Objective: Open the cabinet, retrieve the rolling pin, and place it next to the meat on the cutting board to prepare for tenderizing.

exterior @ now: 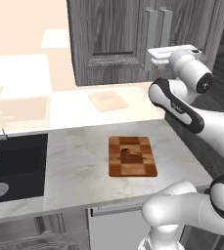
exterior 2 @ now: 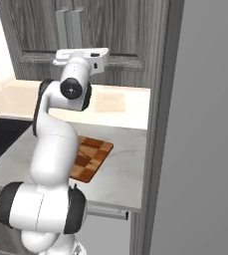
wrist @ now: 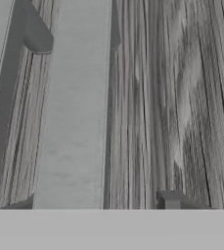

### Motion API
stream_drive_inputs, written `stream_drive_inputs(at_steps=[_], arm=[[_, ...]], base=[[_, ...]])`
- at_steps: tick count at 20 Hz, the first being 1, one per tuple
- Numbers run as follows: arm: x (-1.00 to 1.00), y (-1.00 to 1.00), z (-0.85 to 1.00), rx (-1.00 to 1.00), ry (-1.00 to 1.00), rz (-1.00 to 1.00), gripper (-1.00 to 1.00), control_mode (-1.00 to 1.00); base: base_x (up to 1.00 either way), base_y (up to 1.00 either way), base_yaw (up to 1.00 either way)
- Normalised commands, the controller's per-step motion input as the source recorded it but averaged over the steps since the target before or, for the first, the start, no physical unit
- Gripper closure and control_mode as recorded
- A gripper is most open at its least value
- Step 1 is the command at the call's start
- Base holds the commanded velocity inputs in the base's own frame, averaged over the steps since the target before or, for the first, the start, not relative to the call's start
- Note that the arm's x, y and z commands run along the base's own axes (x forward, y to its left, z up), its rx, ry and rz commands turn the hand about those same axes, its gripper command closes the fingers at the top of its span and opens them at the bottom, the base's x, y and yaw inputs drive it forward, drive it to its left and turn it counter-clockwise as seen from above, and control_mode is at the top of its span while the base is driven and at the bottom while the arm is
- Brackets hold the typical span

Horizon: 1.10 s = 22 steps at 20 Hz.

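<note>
With the tool (exterior: 150, 57) at the handle (wrist: 72, 112) of the closed cabinet (exterior: 113, 39), at 12 o'clock from the cutting board (exterior: 132, 156), I cannot tell its jaws' state; a bad grip could slip.

No readable text, labels, brands, numbers or signs anywhere. On the arm's forearm (exterior: 178, 108), a faint pale mark, too small and blurred to read. Nothing written on the cabinet (exterior: 113, 34), the cutting board (exterior: 132, 156) or the table (exterior: 79, 161).
</note>
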Motion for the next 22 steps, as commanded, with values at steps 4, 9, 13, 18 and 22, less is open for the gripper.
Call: stream_drive_inputs(at_steps=[4,9,13,18,22], arm=[[0.00,0.11,-0.06,0.00,0.00,0.00,1.00,-1.00],[0.01,0.20,-0.13,0.00,0.00,0.04,1.00,-1.00],[-0.08,0.03,-0.13,0.00,0.00,0.07,1.00,-1.00],[-0.58,-0.20,-0.06,0.00,-0.02,0.08,1.00,-1.00],[-0.80,-0.36,-0.03,0.00,-0.03,0.07,1.00,-1.00]], base=[[0.00,0.00,0.00],[0.00,0.00,0.00],[0.00,0.00,0.00],[0.00,0.00,0.00],[0.00,0.00,0.00]])
